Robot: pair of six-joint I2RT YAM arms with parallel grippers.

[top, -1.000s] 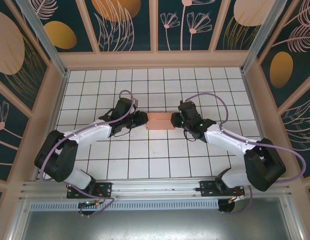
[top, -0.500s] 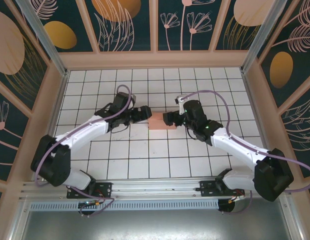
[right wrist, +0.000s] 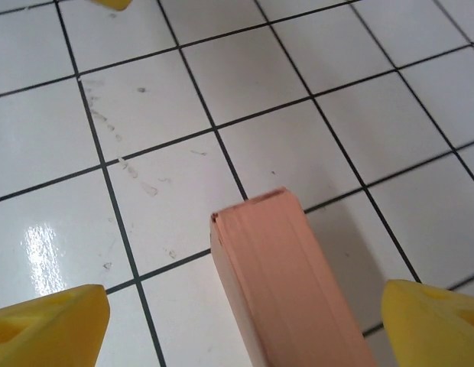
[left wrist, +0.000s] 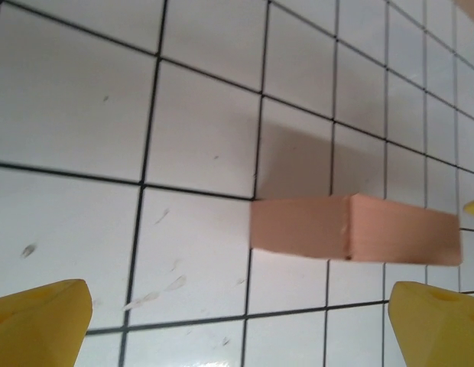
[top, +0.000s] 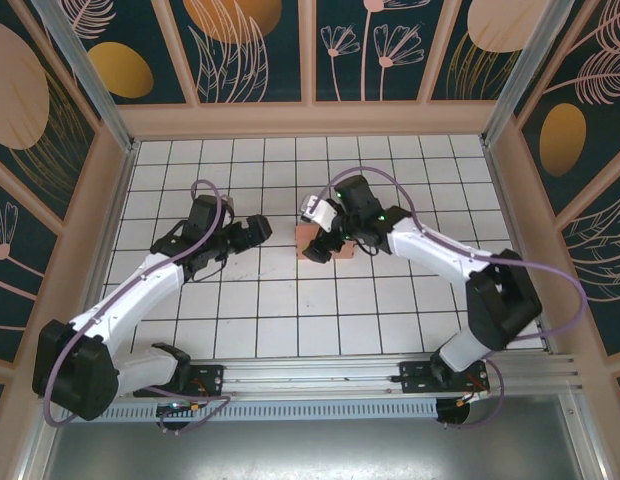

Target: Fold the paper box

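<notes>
Right wrist view, item 1: salmon-pink thin-card paper box (right wrist: 287,283), small, rectangular, closed up, edges crisp
- Position: lying flat, running from 6 o'clock up to the middle of the picture, squared end toward 12
- Relation: between the right arm's yellow-tipped fingers (right wrist: 47,325), long axis in line with their reach
- State of fingers: spread wide, one tip at 7 o'clock, the other at 5, both apart from the card; nothing held

Left wrist view, same box (left wrist: 352,228)
- Relation: ahead of the left arm's yellow-tipped fingers (left wrist: 38,321), toward 2 o'clock, long axis crosswise to them, well clear
- State of fingers: spread wide, empty

Top external view, same box (top: 303,238)
- Position: near the middle of the glossy white tiled counter (top: 240,330), long axis 9 to 3 o'clock
- Right arm comes in from 3 o'clock and hangs over the box, hiding part of it; left arm stops short on the 9 o'clock side, with bare tile between
- Nearer arm: right

Judgement
- Box looks fully formed; little of the task seems left
- Any further grip would most easily fall to the right fingers, closing across the narrow width; the left would meet the 9 o'clock end face

Surface and room
- Black grid lines, faint scuffs, strong glare; likely slick, so light card may slide if nudged
- Bare tile on every side of the box
- Salmon-framed walls (top: 310,118) with dark floral panels at 9, 12 and 3 o'clock, well apart from both arms
</notes>
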